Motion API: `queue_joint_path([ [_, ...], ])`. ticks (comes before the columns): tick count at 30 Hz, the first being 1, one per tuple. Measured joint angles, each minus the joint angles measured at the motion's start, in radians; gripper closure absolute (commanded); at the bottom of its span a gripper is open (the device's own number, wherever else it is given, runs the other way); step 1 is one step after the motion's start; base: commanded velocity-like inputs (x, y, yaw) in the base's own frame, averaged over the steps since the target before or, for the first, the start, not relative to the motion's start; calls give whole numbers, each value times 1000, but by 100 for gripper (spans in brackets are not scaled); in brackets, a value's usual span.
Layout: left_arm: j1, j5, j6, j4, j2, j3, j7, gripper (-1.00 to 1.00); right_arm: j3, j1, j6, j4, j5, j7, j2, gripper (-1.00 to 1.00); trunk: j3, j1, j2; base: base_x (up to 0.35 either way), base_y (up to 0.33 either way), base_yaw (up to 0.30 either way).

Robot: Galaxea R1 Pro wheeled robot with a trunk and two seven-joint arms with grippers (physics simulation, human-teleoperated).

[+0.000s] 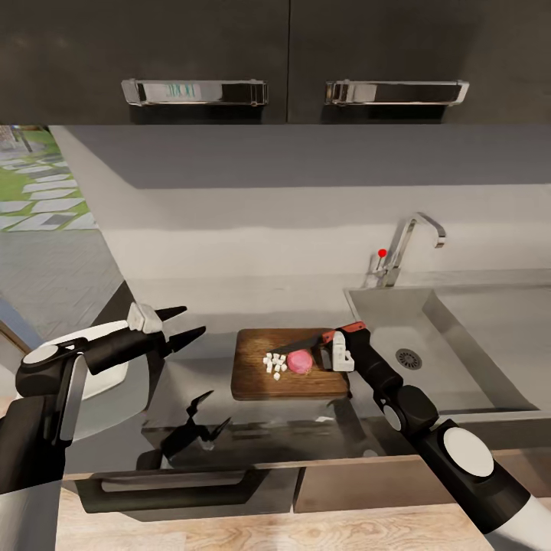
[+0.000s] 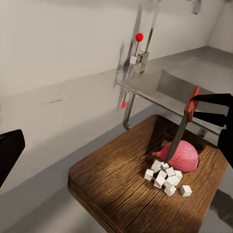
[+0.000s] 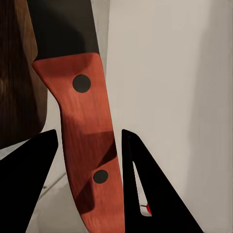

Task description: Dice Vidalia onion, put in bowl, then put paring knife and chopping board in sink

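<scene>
Right claw (image 3: 87, 145) clamps red-handled paring knife (image 1: 315, 342); left claw (image 1: 184, 323) apart; white cubes (image 2: 166, 178) on wooden chopping board (image 2: 116, 184).

Even soft light, glossy countertop (image 1: 184, 383) (reflective)

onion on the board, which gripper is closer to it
Right. The right gripper holds the paring knife by its handle at the board's sink-side end, beside the onion. The left gripper hangs open, off the chopping board, on its left side.
</scene>
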Motion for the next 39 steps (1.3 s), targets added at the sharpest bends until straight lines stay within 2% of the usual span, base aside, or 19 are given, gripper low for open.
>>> queue_joint_path([
  [6, 0, 0, 2, 0, 1, 3, -1, -100, 0, 0, 0, 0, 0, 0, 0, 100, 0, 0, 0, 0, 0, 0],
  [8, 0, 0, 3, 0, 2, 15, -5, -100, 0, 0, 0, 1, 0, 0, 0, 100, 0, 0, 0, 0, 0, 0],
  [9, 0, 0, 4, 0, -1, 44, -6, -100, 1, 0, 0, 0, 0, 0, -7, 100, 0, 0, 0, 0, 0, 0],
  [11, 0, 0, 4, 0, -1, 46, -6, -100, 0, 0, 0, 1, 0, 0, -11, 100, 0, 0, 0, 0, 0, 0],
  [20, 0, 0, 3, 0, -2, 47, -2, -100, 1, 0, 0, -1, 0, 0, -13, 100, -25, 31, -56, 0, 0, 0],
  [31, 0, 0, 3, 0, -2, 48, -3, -100, 1, 0, 0, 0, 0, 0, -14, 100, -25, 31, -56, 0, 0, 0],
  [39, 0, 1, 2, 0, -3, 49, 0, -100, 1, 0, 0, 0, 0, 0, -14, 100, 0, 0, 0, 0, 0, 0],
])
